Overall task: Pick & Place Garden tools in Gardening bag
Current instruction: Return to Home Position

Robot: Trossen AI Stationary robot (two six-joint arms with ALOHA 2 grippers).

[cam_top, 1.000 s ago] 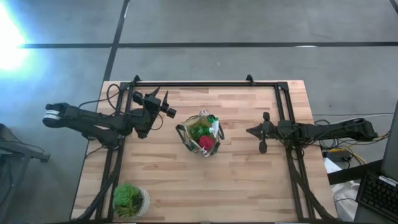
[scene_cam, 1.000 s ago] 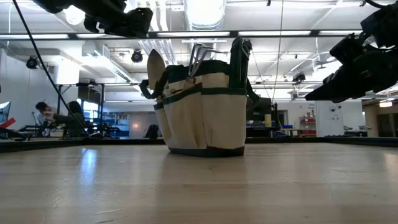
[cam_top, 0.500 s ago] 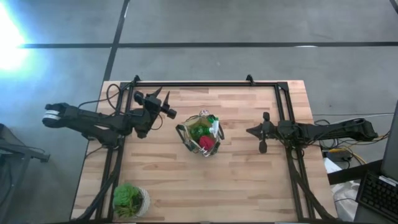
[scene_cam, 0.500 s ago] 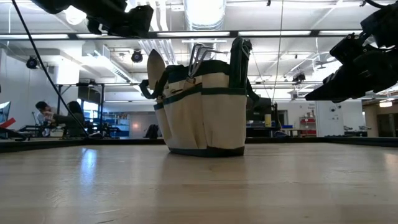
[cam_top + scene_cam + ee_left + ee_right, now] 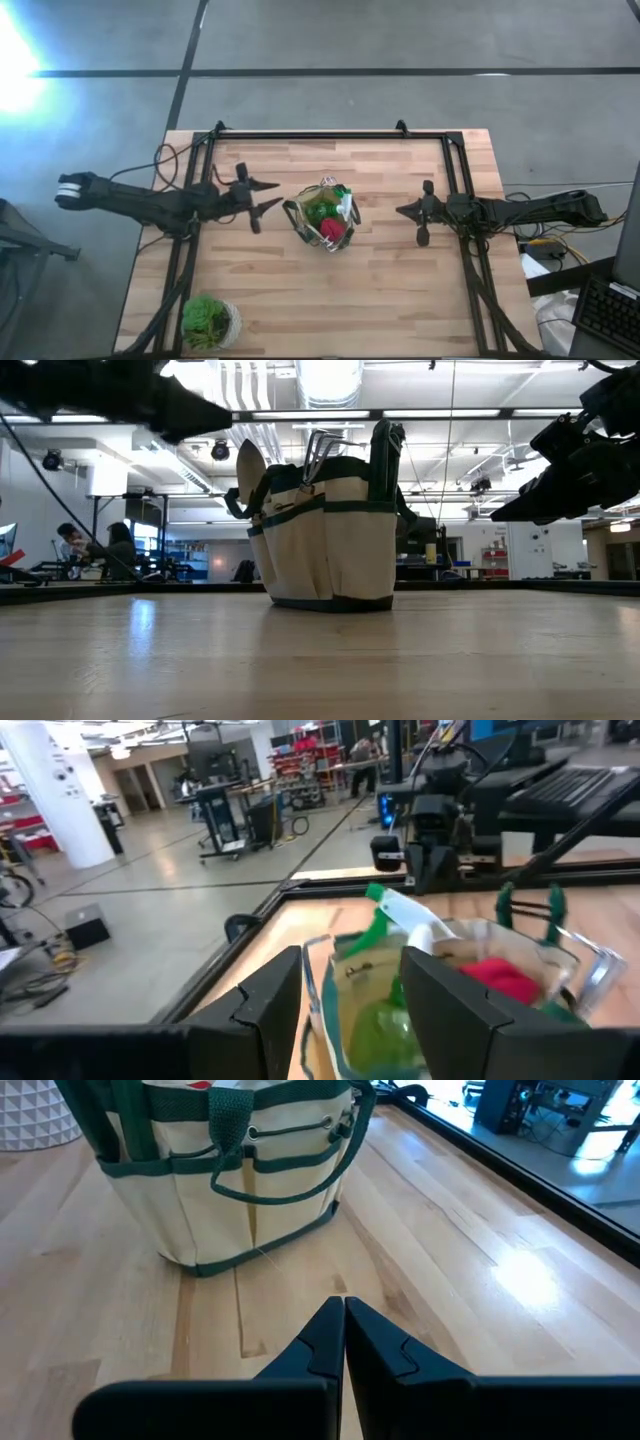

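Both arms are matte black, built of slim tube links with chunkier joints. The left arm (image 5: 150, 200) carries a white-banded cap (image 5: 70, 189) at its outer end, and a thin dark cable (image 5: 165, 158) loops off it. The left pincer (image 5: 272, 194) and right pincer (image 5: 343, 1335) each have two angular, wedge-shaped black fingers (image 5: 262, 1015) with stepped inner faces.

Gardening bag (image 5: 345, 208) stood mid-worktop (image 5: 380, 290), garden tools (image 5: 331, 229) inside it. Left claw (image 5: 272, 195) hung just left of the bag; right claw (image 5: 402, 211) farther off on its right. Potted plant (image 5: 210, 322) sat at a left-side corner, well apart.
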